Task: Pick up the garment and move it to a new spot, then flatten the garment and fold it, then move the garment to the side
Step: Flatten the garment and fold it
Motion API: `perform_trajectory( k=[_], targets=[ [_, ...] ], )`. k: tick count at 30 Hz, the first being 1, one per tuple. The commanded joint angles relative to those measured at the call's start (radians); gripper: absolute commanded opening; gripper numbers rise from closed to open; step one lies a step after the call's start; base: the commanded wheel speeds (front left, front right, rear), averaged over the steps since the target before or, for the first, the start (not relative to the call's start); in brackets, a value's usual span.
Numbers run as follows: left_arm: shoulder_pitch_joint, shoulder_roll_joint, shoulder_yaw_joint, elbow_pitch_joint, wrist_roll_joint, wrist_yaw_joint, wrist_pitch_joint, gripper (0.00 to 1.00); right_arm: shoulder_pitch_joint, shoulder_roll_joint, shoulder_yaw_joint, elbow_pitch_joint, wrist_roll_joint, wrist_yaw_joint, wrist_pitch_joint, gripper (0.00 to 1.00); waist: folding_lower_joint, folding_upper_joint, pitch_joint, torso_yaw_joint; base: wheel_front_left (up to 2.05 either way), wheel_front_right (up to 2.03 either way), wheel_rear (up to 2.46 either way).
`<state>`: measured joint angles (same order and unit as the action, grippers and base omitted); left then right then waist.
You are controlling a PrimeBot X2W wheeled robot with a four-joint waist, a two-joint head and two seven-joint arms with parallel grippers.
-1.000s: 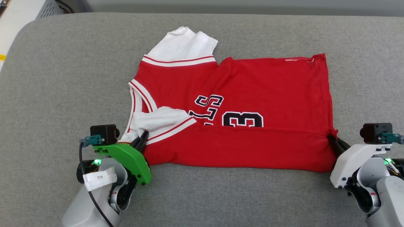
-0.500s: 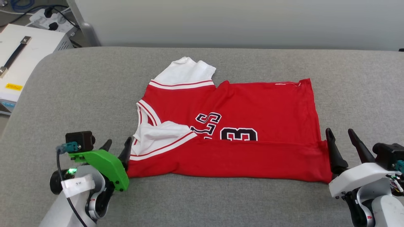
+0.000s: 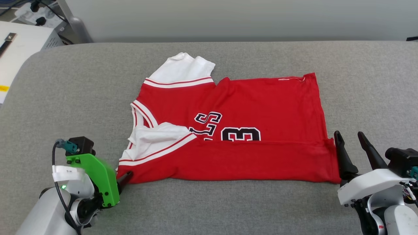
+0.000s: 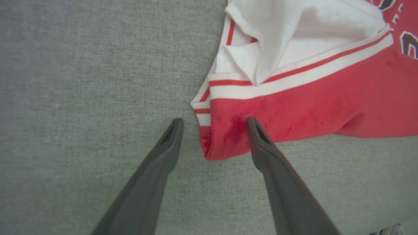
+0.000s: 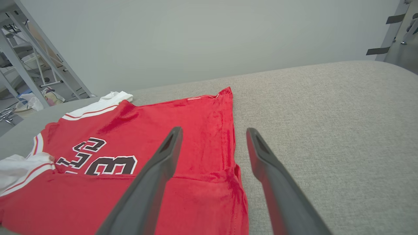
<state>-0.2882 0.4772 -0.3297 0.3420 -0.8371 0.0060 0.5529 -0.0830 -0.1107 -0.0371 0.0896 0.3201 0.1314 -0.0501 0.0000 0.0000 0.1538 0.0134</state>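
Observation:
The garment (image 3: 248, 107), a red jersey with white sleeves and black letters and number, lies on the grey padded table (image 3: 65, 98). Its near edge is folded up over the lower half of the number. My left gripper (image 3: 122, 179) is open at the garment's near left corner. In the left wrist view that red corner (image 4: 225, 137) lies between the spread fingers of the left gripper (image 4: 214, 121), one fingertip (image 4: 253, 125) over the cloth. My right gripper (image 3: 348, 134) stands open just off the garment's right edge, holding nothing. In the right wrist view the right gripper (image 5: 214, 130) straddles that edge of the garment (image 5: 130, 120).
A white box (image 3: 19, 42) and a metal leg (image 3: 76, 27) stand past the table's far left rounded corner. A pale wall runs behind the table. A metal frame (image 5: 32, 55) and clutter sit off the table in the right wrist view.
Both grippers have opened and let go of the garment's folded edge. The left gripper has shifted level at the near left corner. The head camera has shifted.

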Motion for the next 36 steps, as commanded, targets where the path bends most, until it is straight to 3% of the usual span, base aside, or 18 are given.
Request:
perform_trajectory(
  k=[1,7,8,9,11,12,19,23,24,25,31,36],
  targets=[
    [-0.017,0.003,-0.004,0.003,-0.004,0.001,0.013,1.00,-0.003,0.002,-0.004,-0.007,-0.005,-0.001,0.006,1.00,0.0000,0.0000,0.042,-0.028,0.00,0.00,0.00],
    [-0.049,-0.027,-0.028,0.051,-0.026,-0.035,0.041,1.00,-0.013,0.006,-0.018,-0.006,0.002,-0.001,0.017,1.00,0.0000,0.0000,0.077,-0.050,0.00,0.00,0.00],
    [-0.049,-0.036,-0.034,0.061,-0.035,-0.040,0.054,0.94,-0.015,0.004,-0.021,-0.004,0.003,-0.001,0.020,1.00,0.0000,0.0000,0.081,-0.052,0.00,0.00,0.00],
    [-0.050,-0.041,-0.039,0.068,-0.039,-0.043,0.062,0.64,-0.017,0.002,-0.022,-0.003,0.006,-0.001,0.021,1.00,0.0000,0.0000,0.083,-0.054,0.00,0.00,0.00],
    [-0.049,-0.051,-0.050,0.082,-0.046,-0.050,0.075,0.32,-0.020,-0.002,-0.028,0.000,0.013,-0.001,0.032,1.00,0.0000,0.0000,0.088,-0.057,0.00,0.00,0.00],
    [-0.049,-0.056,-0.053,0.089,-0.050,-0.052,0.082,0.00,-0.023,-0.007,-0.030,0.002,0.019,-0.001,0.041,1.00,0.0000,0.0000,0.089,-0.057,0.00,0.00,0.00],
    [-0.053,-0.060,-0.062,0.093,-0.040,-0.071,0.046,0.00,-0.029,-0.055,-0.060,0.027,0.090,-0.001,0.198,1.00,0.0000,0.0000,0.069,-0.039,0.00,0.00,0.00],
    [-0.042,-0.039,-0.056,0.047,-0.013,-0.065,-0.002,0.00,-0.029,-0.100,-0.056,0.040,0.130,-0.001,0.389,1.00,0.0000,0.0000,0.043,-0.027,0.00,0.00,0.00],
    [-0.023,-0.021,-0.052,-0.013,0.003,-0.051,-0.022,0.00,-0.031,-0.134,-0.031,0.027,0.155,-0.001,0.514,1.00,0.0000,0.0000,0.033,-0.016,0.00,0.00,0.00],
    [-0.015,-0.013,-0.050,-0.040,0.009,-0.044,-0.027,0.00,-0.034,-0.146,-0.013,0.016,0.159,-0.001,0.552,1.00,0.0000,0.0000,0.032,-0.013,0.00,0.00,0.00],
    [0.019,0.017,-0.036,-0.193,0.025,-0.004,-0.032,0.00,-0.085,-0.192,0.068,0.008,0.183,-0.001,0.695,1.00,0.0000,0.0000,0.053,0.015,0.00,0.00,0.00],
    [0.027,0.019,-0.039,-0.261,0.026,0.017,-0.018,0.00,-0.141,-0.203,0.123,0.070,0.194,-0.001,0.742,1.00,0.0000,0.0000,0.089,0.038,0.00,0.00,0.00]
  ],
)
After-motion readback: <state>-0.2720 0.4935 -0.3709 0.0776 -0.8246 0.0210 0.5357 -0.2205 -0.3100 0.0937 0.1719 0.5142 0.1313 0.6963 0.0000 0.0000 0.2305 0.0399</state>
